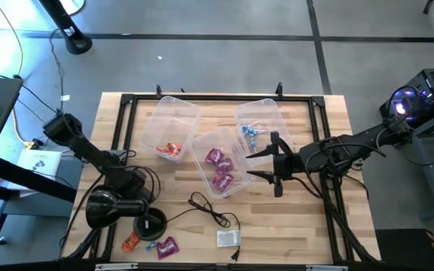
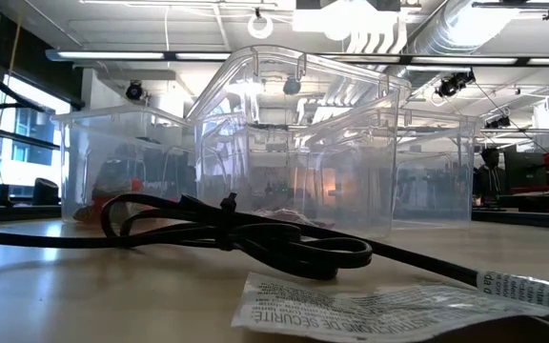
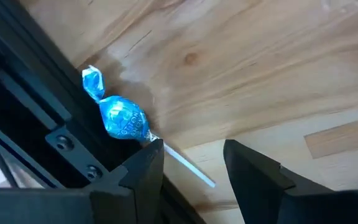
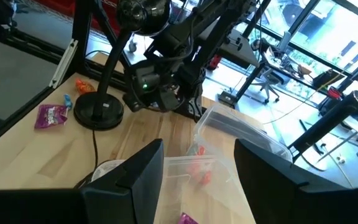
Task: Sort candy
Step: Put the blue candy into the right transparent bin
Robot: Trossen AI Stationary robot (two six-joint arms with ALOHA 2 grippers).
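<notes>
Three loose candies lie by the table's near edge: an orange one, a blue one and a purple one. My left gripper points down well behind them. In its wrist view it is open, and another blue lollipop lies on the wood beside a black frame bar, its white stick running between the fingers. My right gripper is open and hovers between the purple bin and the blue bin. Orange candies lie in the left bin.
A black cable coils across the near middle of the table and runs past a small white label. The black frame runs around the table's edges. The three clear bins stand close together at the far middle.
</notes>
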